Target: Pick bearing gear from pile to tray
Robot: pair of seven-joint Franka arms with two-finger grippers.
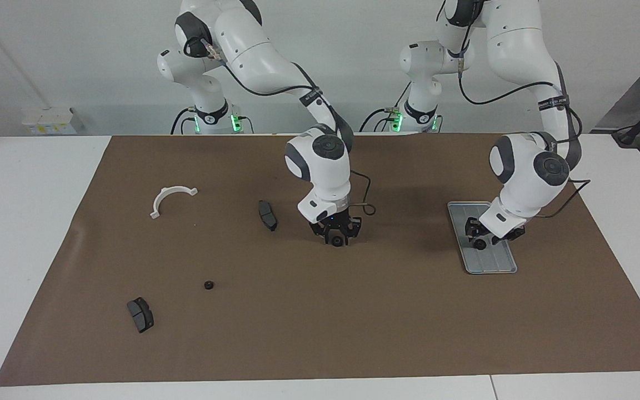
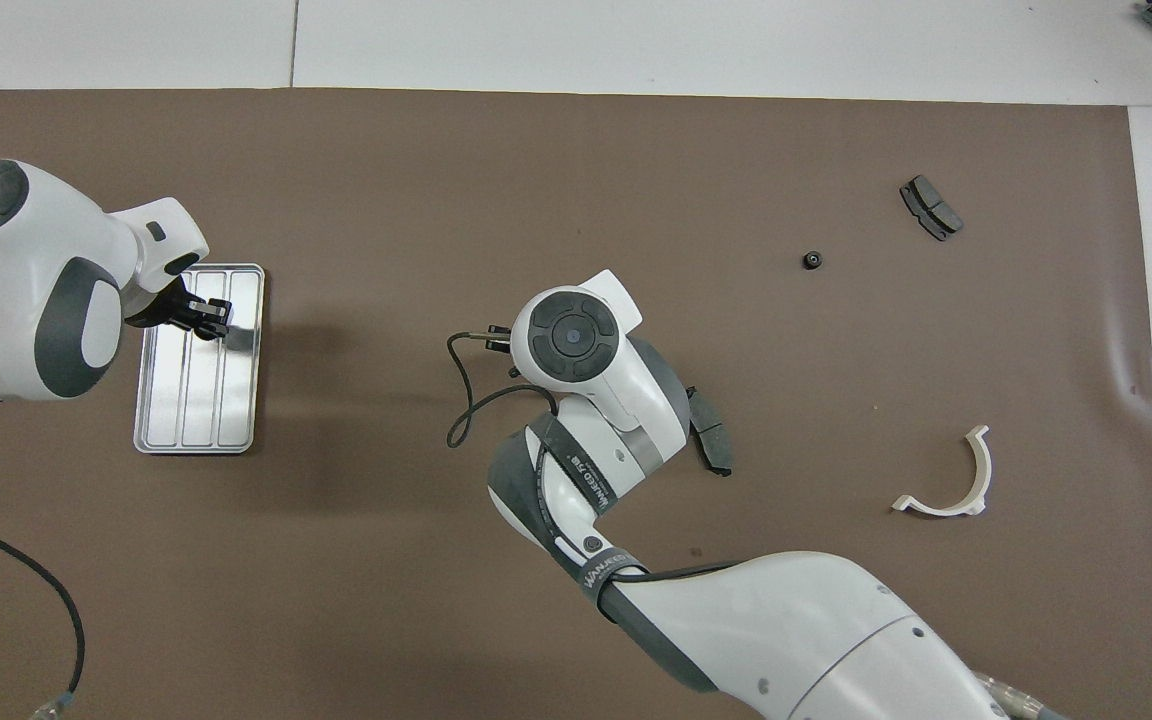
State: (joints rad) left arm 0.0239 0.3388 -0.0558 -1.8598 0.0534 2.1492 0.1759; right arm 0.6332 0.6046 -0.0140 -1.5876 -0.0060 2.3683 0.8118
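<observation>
Facing view: at right of frame, the left gripper [image 1: 480, 240] hangs over the tray [image 1: 495, 264], jaws parted around a black gear [image 1: 480, 244]. At centre, the right gripper [image 1: 335, 238] sits low over the brown worktop [image 1: 353, 322], jaws spread and empty. A loose gear [image 1: 208, 285] lies lower left.

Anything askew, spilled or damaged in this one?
Nothing stands out. Tray lies flat on the mat; two pads, bracket and a loose gear lie apart, none visibly broken. Left gripper is over the tray, right gripper over mid-mat.
</observation>
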